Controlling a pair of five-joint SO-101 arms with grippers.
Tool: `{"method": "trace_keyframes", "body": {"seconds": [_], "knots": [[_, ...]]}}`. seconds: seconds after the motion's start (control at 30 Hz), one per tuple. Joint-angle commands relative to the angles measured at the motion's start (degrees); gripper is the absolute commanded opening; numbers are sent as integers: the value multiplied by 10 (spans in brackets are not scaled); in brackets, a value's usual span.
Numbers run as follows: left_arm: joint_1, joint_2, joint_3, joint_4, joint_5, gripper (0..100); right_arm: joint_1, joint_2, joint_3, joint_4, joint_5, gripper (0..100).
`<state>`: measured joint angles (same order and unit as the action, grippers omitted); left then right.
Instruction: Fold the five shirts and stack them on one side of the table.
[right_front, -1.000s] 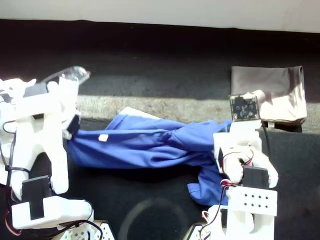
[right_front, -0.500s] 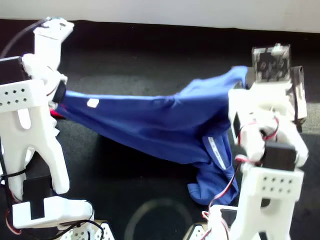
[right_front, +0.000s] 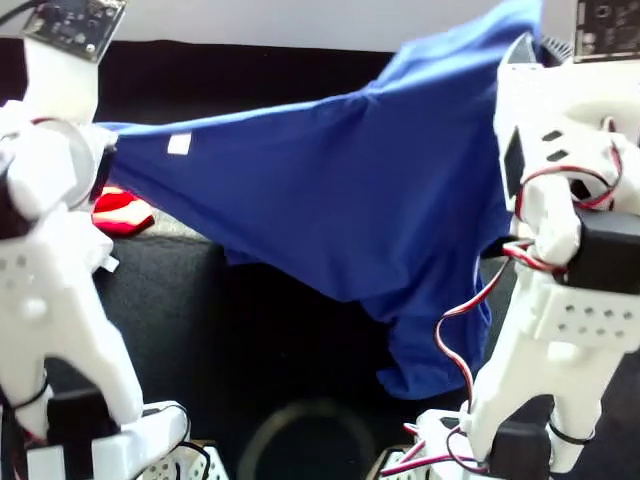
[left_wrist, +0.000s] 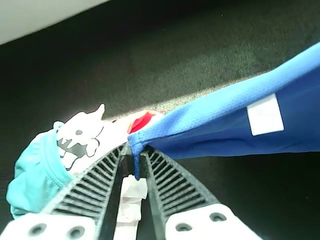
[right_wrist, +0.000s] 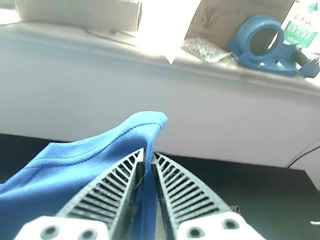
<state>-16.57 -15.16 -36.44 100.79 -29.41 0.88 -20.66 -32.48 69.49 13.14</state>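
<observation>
A blue shirt (right_front: 350, 200) hangs stretched in the air between both arms, its lower end drooping to the black table (right_front: 250, 340). My left gripper (left_wrist: 135, 152) is shut on one corner of the blue shirt (left_wrist: 215, 130), near its white tag (left_wrist: 265, 115). My right gripper (right_wrist: 147, 157) is shut on another edge of the blue shirt (right_wrist: 75, 165), held high. In the high view the left arm (right_front: 50, 230) stands at the left and the right arm (right_front: 560, 230) at the right. A red shirt (right_front: 122, 212) and a turquoise-and-white shirt (left_wrist: 55, 155) lie below the left gripper.
A white wall ledge beyond the table carries a blue tape dispenser (right_wrist: 272, 45), a cardboard box (right_wrist: 235, 17) and a white box (right_wrist: 75, 12). Red and white cables (right_front: 470, 330) hang along the right arm.
Both arms have risen, lifting the blue shirt off the table and spreading it in the air. The folded beige shirt at the back right is now hidden behind the right arm.
</observation>
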Motion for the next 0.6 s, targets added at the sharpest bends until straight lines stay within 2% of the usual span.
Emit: {"method": "trace_keyframes", "body": {"seconds": [0.0, 0.27, 0.57], "knots": [[13, -53, -17, 1, 3, 9, 5, 1, -84, 18, 4, 7], [15, -131, -18, 0, 3, 9, 5, 1, -221, 65, 5, 7], [14, -211, -18, -48, 3, 9, 3, 1, -243, 65, 5, 7]]}}
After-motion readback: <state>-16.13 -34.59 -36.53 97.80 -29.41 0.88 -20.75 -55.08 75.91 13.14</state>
